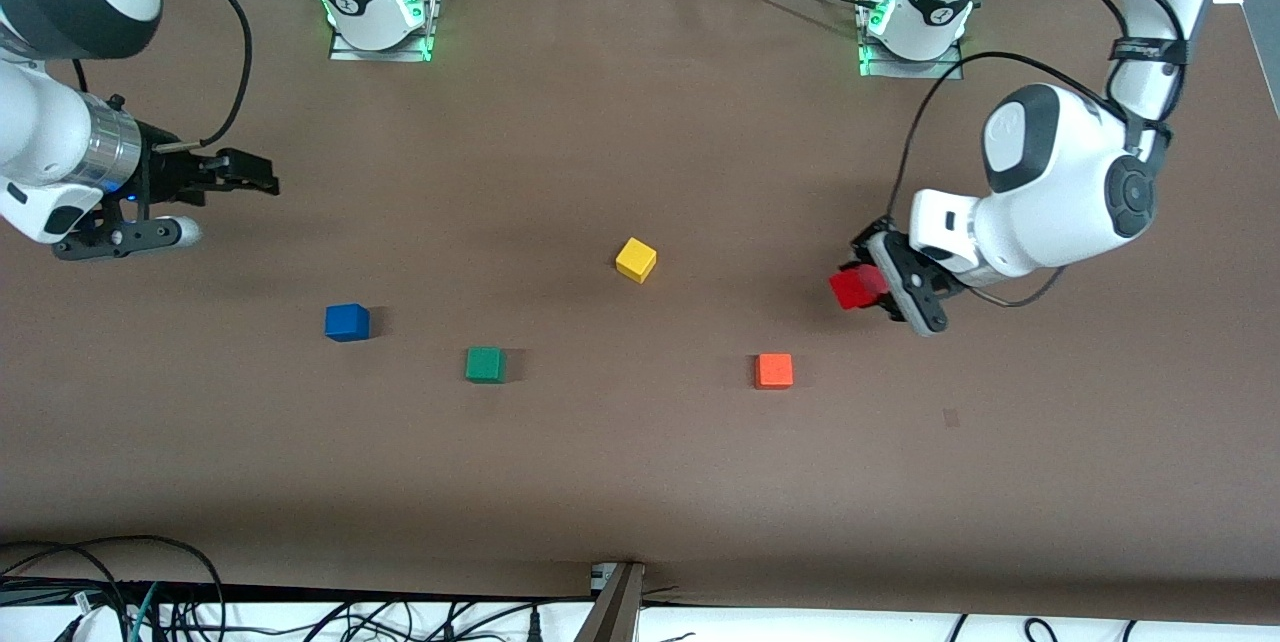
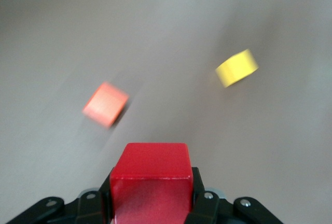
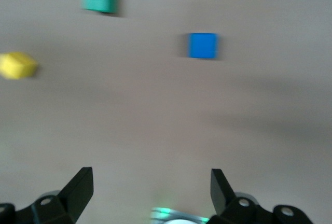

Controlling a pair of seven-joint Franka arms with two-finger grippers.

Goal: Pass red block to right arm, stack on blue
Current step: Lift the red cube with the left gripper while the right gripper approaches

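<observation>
Brown table (image 1: 640,482); left fingers (image 2: 199,203) clamping red block (image 2: 150,180), right fingers (image 3: 78,187) wide apart.

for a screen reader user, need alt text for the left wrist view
The left gripper is shut on the red block, held above the brown table. Blurred below lie an orange cube and a yellow cube.
</observation>
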